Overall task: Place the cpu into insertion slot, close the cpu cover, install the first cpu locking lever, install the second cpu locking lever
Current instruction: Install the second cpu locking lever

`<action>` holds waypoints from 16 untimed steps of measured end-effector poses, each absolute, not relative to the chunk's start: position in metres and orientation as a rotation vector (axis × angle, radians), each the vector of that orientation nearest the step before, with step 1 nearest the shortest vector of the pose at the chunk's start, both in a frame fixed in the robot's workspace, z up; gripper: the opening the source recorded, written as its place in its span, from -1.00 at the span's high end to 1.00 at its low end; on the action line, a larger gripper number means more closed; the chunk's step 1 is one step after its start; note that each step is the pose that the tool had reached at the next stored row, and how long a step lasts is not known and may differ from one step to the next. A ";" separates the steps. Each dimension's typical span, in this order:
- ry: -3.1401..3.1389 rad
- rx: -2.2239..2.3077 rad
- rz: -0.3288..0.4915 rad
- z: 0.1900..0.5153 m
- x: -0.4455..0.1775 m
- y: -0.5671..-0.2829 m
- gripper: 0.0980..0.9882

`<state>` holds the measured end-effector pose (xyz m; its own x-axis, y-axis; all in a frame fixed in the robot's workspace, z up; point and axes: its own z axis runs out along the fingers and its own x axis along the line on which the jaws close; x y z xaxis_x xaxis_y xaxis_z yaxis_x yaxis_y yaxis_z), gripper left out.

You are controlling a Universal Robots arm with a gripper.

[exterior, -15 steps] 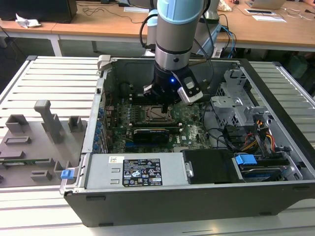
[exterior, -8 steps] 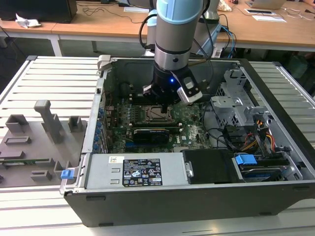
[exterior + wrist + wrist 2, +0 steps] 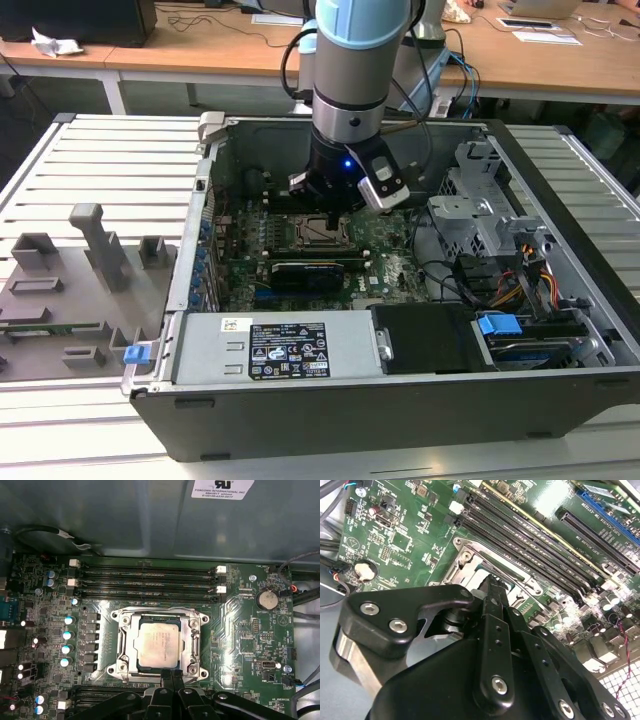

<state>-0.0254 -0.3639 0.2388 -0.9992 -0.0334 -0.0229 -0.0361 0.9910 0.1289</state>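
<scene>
Both fingers — beside seated cpu

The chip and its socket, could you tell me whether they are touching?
Touching. In the first wrist view the chip lies flat inside the socket, framed by its metal rim on all sides.

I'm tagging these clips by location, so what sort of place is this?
Probably a lab or office workshop: an open computer case lies on a slatted metal table, with wooden desks behind.

Exterior overlooks case; wrist views share socket.
</scene>
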 end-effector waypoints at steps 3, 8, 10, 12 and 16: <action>3.114 -0.054 0.202 0.239 -0.026 -0.364 0.98; 3.112 -0.054 0.245 0.239 -0.026 -0.367 0.98; 3.113 -0.054 0.246 0.239 -0.026 -0.369 0.98; 3.113 -0.054 0.246 0.238 -0.026 -0.372 0.98; 3.113 -0.054 0.246 0.238 -0.026 -0.375 0.98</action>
<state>-0.0261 -0.3749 0.2380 -0.9992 -0.0328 -0.0212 -0.0357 0.9870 0.1567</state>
